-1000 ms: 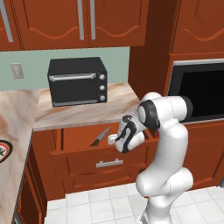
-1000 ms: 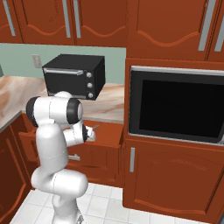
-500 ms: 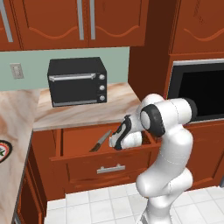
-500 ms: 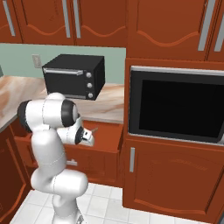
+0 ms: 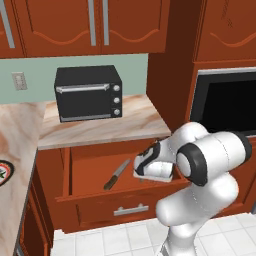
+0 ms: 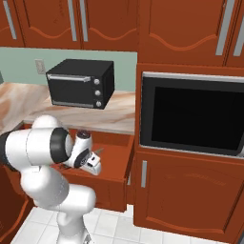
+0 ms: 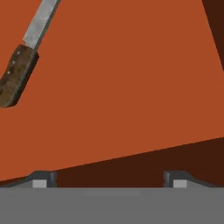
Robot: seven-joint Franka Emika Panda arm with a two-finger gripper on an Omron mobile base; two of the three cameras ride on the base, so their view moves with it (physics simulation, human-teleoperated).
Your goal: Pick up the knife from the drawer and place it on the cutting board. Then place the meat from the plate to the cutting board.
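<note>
Hanging over the right part of the open drawer (image 5: pixel 95 197), the end effector (image 7: pixel 109 177) has its jaws spread wide with nothing between them. The knife (image 5: pixel 116 174) lies flat on the drawer floor, left of the end effector and apart from it, handle toward the near front, blade toward the far wall. A black toaster oven (image 5: pixel 88 93) stands on the counter (image 5: pixel 130 122) above, and the plate (image 5: pixel 5 172) peeks in at the far left

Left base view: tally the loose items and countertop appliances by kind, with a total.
Knife, in the open drawer: 1
Toaster oven, on the counter: 1
Red-rimmed plate, cut by the left edge: 1
Total: 3
</note>
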